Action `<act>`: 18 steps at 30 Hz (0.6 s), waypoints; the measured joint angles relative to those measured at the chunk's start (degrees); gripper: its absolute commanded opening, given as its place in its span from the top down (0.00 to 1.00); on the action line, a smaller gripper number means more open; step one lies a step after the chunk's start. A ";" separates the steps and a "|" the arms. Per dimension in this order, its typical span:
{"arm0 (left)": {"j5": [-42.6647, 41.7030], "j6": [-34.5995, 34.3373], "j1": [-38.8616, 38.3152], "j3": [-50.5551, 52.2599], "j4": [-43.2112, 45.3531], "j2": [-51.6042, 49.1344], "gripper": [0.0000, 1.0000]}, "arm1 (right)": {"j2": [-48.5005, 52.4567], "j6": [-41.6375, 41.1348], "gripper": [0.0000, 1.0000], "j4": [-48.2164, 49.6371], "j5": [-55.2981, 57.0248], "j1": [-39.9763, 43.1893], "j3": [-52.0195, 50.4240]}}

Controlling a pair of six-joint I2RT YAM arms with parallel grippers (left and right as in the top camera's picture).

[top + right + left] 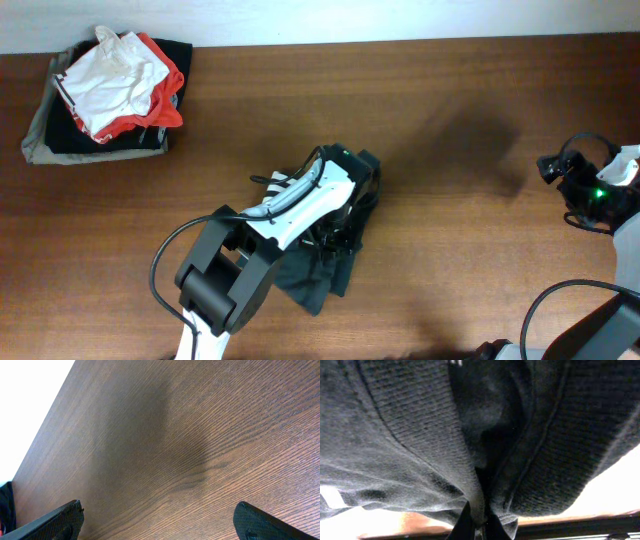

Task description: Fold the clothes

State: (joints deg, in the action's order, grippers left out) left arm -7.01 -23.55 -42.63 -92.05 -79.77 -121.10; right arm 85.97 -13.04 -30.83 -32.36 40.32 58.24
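Observation:
A dark grey knit garment (325,270) lies crumpled near the table's middle, partly under my left arm. My left gripper (345,215) is down on it; in the left wrist view the gripper (476,527) is shut on a pinched fold of the grey garment (420,450), which fills the view. My right gripper (160,522) is open and empty above bare wood at the table's right side; its arm (600,195) shows at the right edge of the overhead view.
A pile of clothes (110,95) sits at the back left: a white and red garment on top of dark and grey folded ones. The brown wooden table (450,120) has its back edge along the top.

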 measured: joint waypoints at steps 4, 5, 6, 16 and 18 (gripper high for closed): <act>-0.09 0.09 0.00 -0.02 -0.72 0.00 1.00 | 0.00 -0.02 0.01 0.00 0.00 0.00 0.00; -0.42 0.15 0.00 -0.02 -1.07 0.00 1.00 | 0.00 -0.02 0.01 0.00 0.00 0.00 0.00; -0.92 0.39 0.00 -0.02 -1.51 0.00 1.00 | 0.00 -0.02 0.01 0.00 0.00 0.00 0.00; -3.06 2.99 0.00 0.02 -6.93 0.00 0.92 | 0.00 -0.02 0.01 0.00 0.00 0.00 0.00; -3.06 3.10 -0.02 0.02 -6.12 0.02 0.88 | 0.00 0.00 0.01 0.00 0.00 0.00 0.00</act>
State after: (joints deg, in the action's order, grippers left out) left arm -10.07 -20.45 -42.65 -92.03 -85.89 -121.08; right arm 85.97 -13.04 -30.83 -32.36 40.32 58.24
